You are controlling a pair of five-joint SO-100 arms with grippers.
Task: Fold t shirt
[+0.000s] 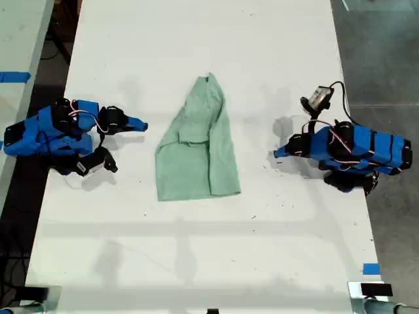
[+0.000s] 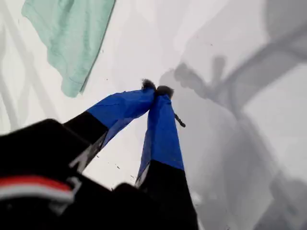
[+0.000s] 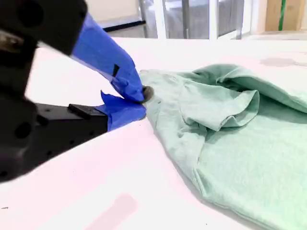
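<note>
Your pale mint-green, wrinkled cloth t shirt is light and limp; pinch a hem corner. My first gripper and my second gripper are clenched empty.

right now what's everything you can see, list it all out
t shirt: one, pale mint green, wrinkled and partly folded, mid-table between the arms
table: one, white, under the shirt and both arms
second surface: one, pale, at the exterior view's left edge
blue tape: two pieces, one near the table's edge at the exterior view's lower right, one on the second surface
floor: grey, at the exterior view's right
my first gripper: one, blue, shut, empty, on the exterior view's right, clear of the shirt
my second gripper: one, blue, shut, empty, on the exterior view's left, just short of the shirt
</note>
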